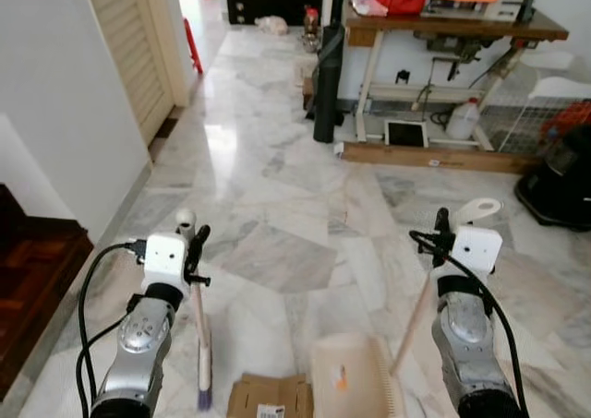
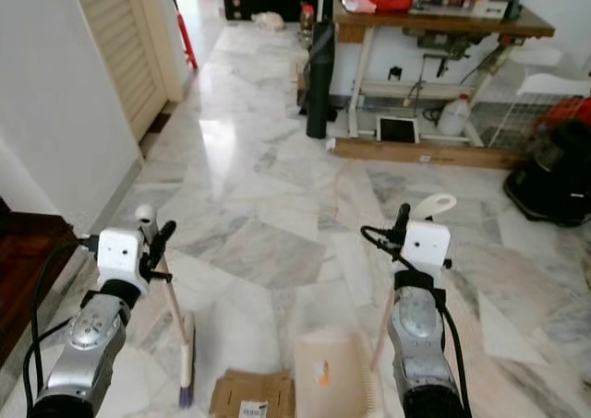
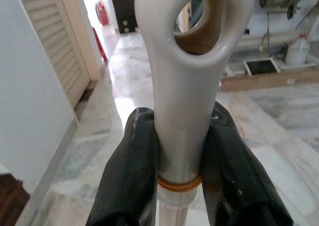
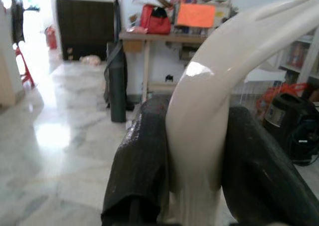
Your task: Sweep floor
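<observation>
Left gripper (image 3: 182, 151) is pinching the top of the broom handle (image 1: 199, 330), both black fingers (image 3: 132, 171) pressed tight on the cream shaft just under the hanging loop. The broom runs down from there to its purple bristles (image 1: 204, 399), which sit on the marble floor (image 1: 277, 197) near the robot's feet, left of center. Right gripper (image 4: 194, 151) is clamped the same way on the curved cream grip of the dustpan handle (image 1: 413, 321), and the dustpan (image 1: 355, 376) rests flat on the floor just right of center, with something small and orange in it.

A flattened piece of cardboard (image 1: 268, 397) lies between the bristles and the pan, touching the pan's left edge as far as I can tell.

Progress-wise, I'd say both tools are in hand and down, but that cardboard isn't in the pan yet, and most of the floor ahead looks unswept or just clean, hard to say.
</observation>
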`<state>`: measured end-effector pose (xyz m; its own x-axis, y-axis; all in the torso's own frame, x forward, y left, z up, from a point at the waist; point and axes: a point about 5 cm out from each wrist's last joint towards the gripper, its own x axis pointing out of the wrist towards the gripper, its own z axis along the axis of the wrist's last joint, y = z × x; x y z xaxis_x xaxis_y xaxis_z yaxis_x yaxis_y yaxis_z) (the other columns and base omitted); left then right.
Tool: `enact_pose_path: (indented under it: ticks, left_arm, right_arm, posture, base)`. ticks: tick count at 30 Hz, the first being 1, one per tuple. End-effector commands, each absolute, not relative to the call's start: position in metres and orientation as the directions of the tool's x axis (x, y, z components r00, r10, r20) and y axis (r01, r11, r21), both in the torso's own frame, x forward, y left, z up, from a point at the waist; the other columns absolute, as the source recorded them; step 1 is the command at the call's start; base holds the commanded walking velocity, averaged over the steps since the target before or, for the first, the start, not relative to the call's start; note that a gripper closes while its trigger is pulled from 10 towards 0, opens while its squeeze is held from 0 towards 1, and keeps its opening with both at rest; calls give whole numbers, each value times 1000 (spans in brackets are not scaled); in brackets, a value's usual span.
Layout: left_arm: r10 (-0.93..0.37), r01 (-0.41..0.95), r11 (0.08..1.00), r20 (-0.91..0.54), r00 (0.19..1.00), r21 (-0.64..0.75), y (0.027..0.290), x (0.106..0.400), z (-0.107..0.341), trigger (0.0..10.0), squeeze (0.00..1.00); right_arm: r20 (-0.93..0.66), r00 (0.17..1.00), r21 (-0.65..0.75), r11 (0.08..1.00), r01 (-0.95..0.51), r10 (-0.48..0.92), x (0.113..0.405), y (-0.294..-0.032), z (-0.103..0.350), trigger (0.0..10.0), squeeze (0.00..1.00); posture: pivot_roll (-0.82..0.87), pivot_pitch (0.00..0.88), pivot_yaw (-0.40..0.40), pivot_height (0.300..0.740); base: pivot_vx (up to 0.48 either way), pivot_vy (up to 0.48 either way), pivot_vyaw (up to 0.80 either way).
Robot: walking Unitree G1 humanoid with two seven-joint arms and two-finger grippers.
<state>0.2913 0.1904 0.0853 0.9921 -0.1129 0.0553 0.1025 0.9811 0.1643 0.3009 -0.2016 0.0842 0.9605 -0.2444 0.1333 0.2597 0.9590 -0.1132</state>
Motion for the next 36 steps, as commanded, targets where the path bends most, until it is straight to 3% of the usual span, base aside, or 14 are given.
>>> enact_pose_path:
  ticks: [1, 21, 36]
  left_arm:
    - [-130, 120, 975, 43, 991, 186, 191, 292, 85, 10000, 0]
    - [-164, 158, 970, 18, 986, 188, 190, 283, 82, 10000, 0]
    - [-140, 130, 972, 35, 990, 193, 192, 279, 86, 10000, 0]
  right_arm:
    - [166, 955, -114, 957, 268, -247, 302, -202, 88, 10000, 0]
    - [55, 976, -175, 961, 215, -208, 304, -185, 57, 10000, 0]
    - [105, 981, -166, 970, 178, -162, 332, -167, 78, 10000, 0]
  posture:
    - [108, 43, -19, 740]
    - [137, 96, -4, 740]
    - [162, 114, -11, 740]
  base:
    - [0, 0, 0]
    - [0, 0, 0]
    - [0, 0, 0]
